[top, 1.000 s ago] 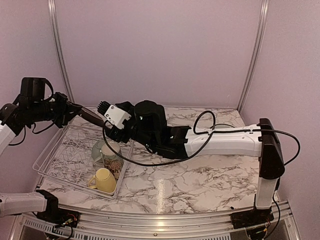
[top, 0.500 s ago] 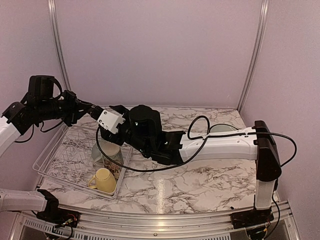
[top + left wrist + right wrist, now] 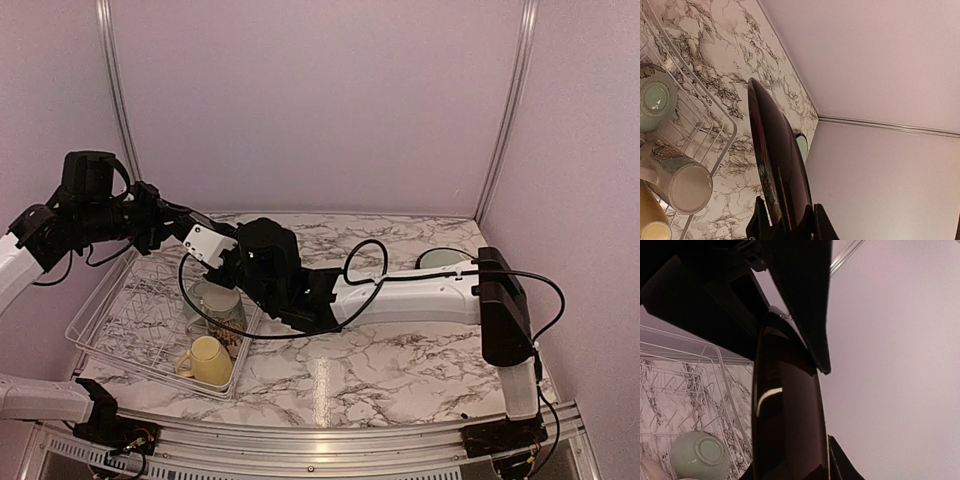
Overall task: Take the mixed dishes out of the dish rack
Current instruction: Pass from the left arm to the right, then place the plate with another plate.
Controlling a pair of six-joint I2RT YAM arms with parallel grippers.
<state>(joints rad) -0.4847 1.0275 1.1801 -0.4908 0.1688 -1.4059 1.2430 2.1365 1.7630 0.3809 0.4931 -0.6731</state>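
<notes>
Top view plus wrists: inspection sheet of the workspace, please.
surface: marble table
job's things: rack holds bowl, floral mug, yellow mug; red plate in the air; green plate on table, far right
clutter: nothing seen
pincers: left pincer shut on red plate; right pincer around it, grip unclear
cables: black cable loops over right arm
surroundings: lilac walls, metal rails

White arm links (image 3: 420, 295), black joint housings (image 3: 268, 262), looping black cable (image 3: 366, 241), white wrist block (image 3: 208, 243)
</notes>
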